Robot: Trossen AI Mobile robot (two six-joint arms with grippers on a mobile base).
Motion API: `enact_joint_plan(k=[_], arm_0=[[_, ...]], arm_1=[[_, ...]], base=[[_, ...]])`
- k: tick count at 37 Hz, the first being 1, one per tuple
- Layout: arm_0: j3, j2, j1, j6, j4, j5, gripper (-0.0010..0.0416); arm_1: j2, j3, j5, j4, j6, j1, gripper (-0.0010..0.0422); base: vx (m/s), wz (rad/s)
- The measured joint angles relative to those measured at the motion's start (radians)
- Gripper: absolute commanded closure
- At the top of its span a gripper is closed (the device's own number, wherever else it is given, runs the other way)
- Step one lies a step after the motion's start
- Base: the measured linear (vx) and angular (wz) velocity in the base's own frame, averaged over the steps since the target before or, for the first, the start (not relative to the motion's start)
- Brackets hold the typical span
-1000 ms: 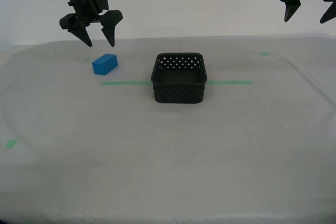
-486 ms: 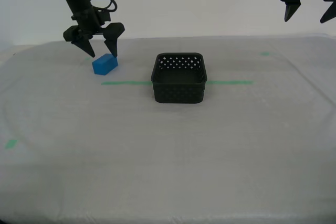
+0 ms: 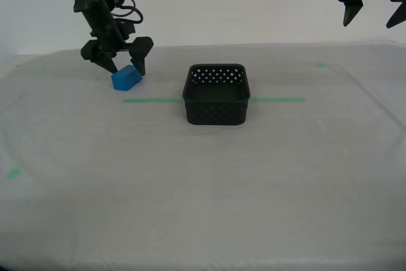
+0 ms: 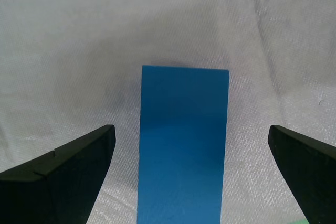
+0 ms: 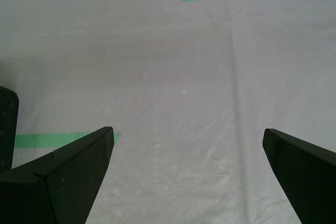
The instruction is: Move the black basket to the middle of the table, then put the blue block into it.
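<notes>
Basket placed in the middle, block not yet picked up.

The table (image 3: 203, 207) carries the basket (image 3: 216, 94) about at its centre, on the green tape line (image 3: 149, 100), so the first part looks done. The basket is empty. The block (image 3: 126, 77) lies on the sheeting towards the exterior view's left, well apart from the basket. The second gripper (image 3: 125, 66) is spread wide around the block, one finger on each side, without touching it as far as the wrist view shows. The first gripper (image 3: 371, 17) hangs high at the exterior view's right, also spread wide and empty. What is left, I think: grasp, carry and drop the block into the basket.
</notes>
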Motion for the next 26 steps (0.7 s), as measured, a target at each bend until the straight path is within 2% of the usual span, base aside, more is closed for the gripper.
enact_joint_plan(k=[17, 26], arm_0=[[0.0, 0.0, 0.0, 0.0, 0.0, 0.0, 0.0007], [0.0, 0.0, 0.001, 0.0, 0.001, 0.0, 0.0007]], arm_1=[[0.0, -0.074, -0.006, 0.119, -0.011, -0.021, 0.0011], [0.0, -0.084, -0.006, 0.122, -0.011, -0.022, 0.0011]], base=[[0.0, 0.0], [0.0, 0.0]])
